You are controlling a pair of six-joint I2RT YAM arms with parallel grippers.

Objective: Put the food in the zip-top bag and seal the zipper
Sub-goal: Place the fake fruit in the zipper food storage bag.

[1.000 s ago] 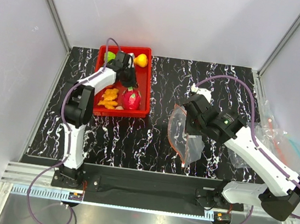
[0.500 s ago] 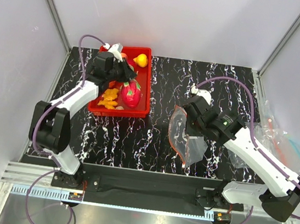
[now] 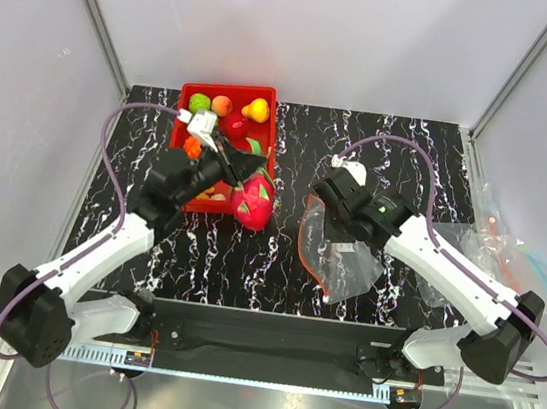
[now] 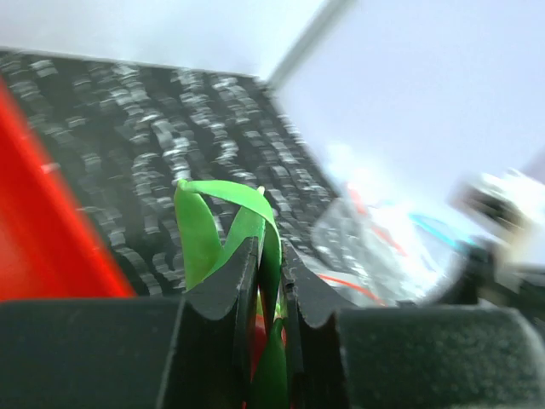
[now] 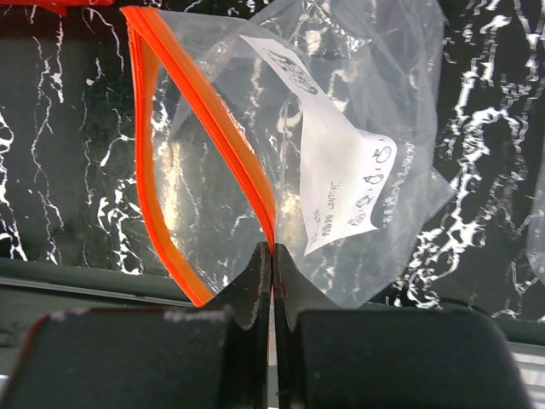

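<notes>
Top view: the left gripper (image 3: 238, 168) is holding a magenta fruit (image 3: 255, 202) beside the red tray (image 3: 274, 129), where other food (image 3: 228, 106) is lying. The right gripper (image 3: 333, 230) is holding the zip-top bag (image 3: 346, 265) over the surface (image 3: 294, 127).
Left wrist view: jaws are pinching the fruit's green leaf (image 4: 255, 230).
Right wrist view: jaws are pressing together on the zipper (image 5: 145, 153). The mouth is gaping, and the bag is apparently holding nothing. Filling is only beginning; sealing is remaining.
</notes>
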